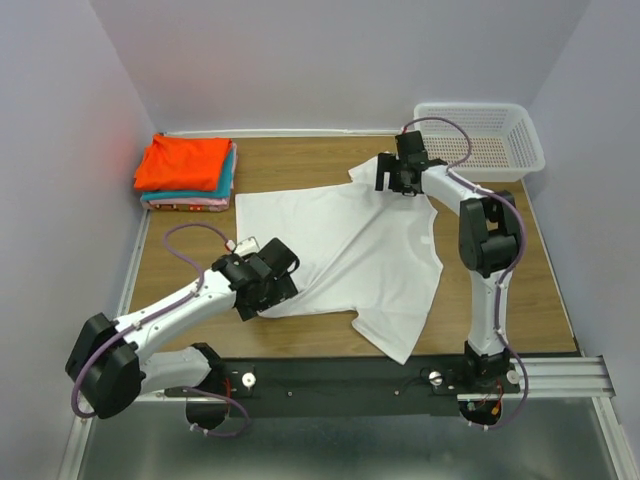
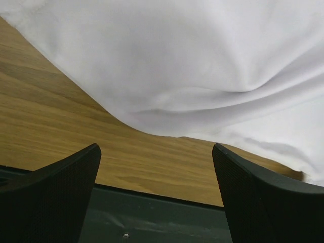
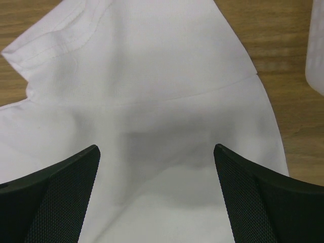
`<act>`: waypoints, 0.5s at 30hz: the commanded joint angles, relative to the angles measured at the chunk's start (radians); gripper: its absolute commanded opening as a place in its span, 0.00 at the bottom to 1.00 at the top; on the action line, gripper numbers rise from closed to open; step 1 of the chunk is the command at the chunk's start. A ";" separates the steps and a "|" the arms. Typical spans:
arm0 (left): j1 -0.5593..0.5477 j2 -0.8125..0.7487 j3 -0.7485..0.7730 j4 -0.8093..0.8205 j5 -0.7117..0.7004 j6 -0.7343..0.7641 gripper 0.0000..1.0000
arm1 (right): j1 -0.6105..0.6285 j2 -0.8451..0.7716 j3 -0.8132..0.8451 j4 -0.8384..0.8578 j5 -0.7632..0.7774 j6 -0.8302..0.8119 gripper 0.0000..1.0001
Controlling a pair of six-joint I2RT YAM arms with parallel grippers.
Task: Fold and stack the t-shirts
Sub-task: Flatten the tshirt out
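A plain white t-shirt (image 1: 345, 250) lies spread out on the wooden table. My left gripper (image 1: 264, 292) is open and empty at the shirt's near-left edge; in the left wrist view (image 2: 157, 169) bare wood lies between its fingers (image 2: 63, 190) and the white cloth (image 2: 192, 61) lies just beyond. My right gripper (image 1: 398, 180) is open and empty over the shirt's far end by a sleeve; the right wrist view (image 3: 157, 172) shows white cloth (image 3: 152, 76) under it. A folded stack stands at the back left: orange-red t-shirt (image 1: 185, 162) on top, teal (image 1: 229, 180), pink (image 1: 190, 207) at the bottom.
A white plastic mesh basket (image 1: 480, 135) stands at the back right; its edge shows in the right wrist view (image 3: 316, 50). A black rail (image 1: 340, 375) runs along the table's near edge and shows in the left wrist view (image 2: 162, 212). Walls close in the left, back and right.
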State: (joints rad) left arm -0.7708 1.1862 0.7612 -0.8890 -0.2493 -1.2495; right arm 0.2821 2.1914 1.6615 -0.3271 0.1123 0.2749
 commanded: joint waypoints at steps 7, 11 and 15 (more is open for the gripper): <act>0.264 0.113 0.219 0.298 -0.056 0.366 0.98 | 0.052 -0.290 -0.222 -0.023 -0.053 0.033 1.00; 0.375 0.402 0.378 0.306 -0.086 0.456 0.98 | 0.078 -0.343 -0.339 -0.020 -0.030 0.066 1.00; 0.400 0.628 0.588 0.286 -0.110 0.504 0.98 | 0.080 -0.351 -0.410 -0.018 0.018 0.093 1.00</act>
State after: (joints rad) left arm -0.3779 1.6882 1.2396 -0.6121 -0.3172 -0.8471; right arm 0.3660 1.8389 1.3048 -0.3279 0.0830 0.3248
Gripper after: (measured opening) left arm 0.983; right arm 0.997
